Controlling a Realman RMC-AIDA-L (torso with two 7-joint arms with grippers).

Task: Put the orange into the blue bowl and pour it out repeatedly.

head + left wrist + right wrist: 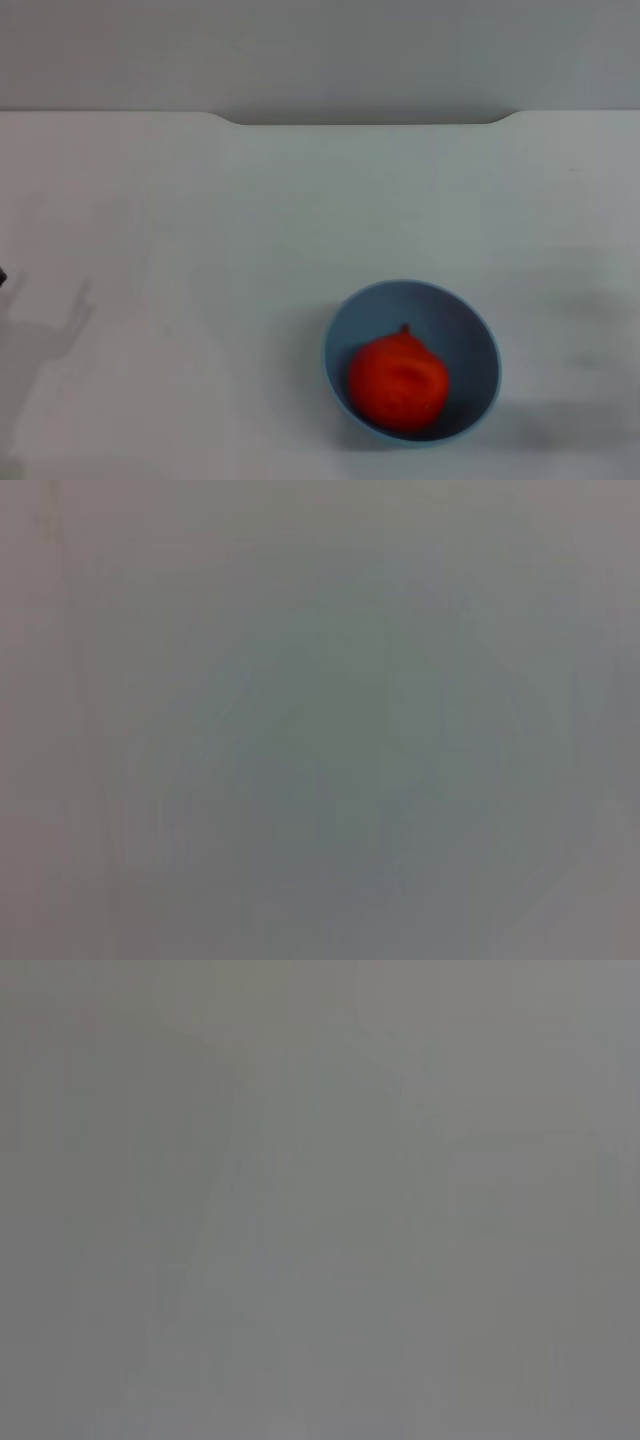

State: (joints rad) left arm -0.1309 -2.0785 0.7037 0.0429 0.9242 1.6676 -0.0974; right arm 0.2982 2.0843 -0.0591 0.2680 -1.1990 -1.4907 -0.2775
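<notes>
In the head view the blue bowl (470,330) stands upright on the white table, near the front edge and a little right of centre. The orange (397,381) lies inside it, against the bowl's near-left wall, its lumpy top and dark stem nub pointing away from me. Neither gripper shows in the head view; only a faint arm shadow falls on the table at the far left. Both wrist views show nothing but a plain grey surface, with no fingers, bowl or orange in them.
The white table (300,220) runs back to a far edge with a shallow notch in its middle. A grey wall rises behind it.
</notes>
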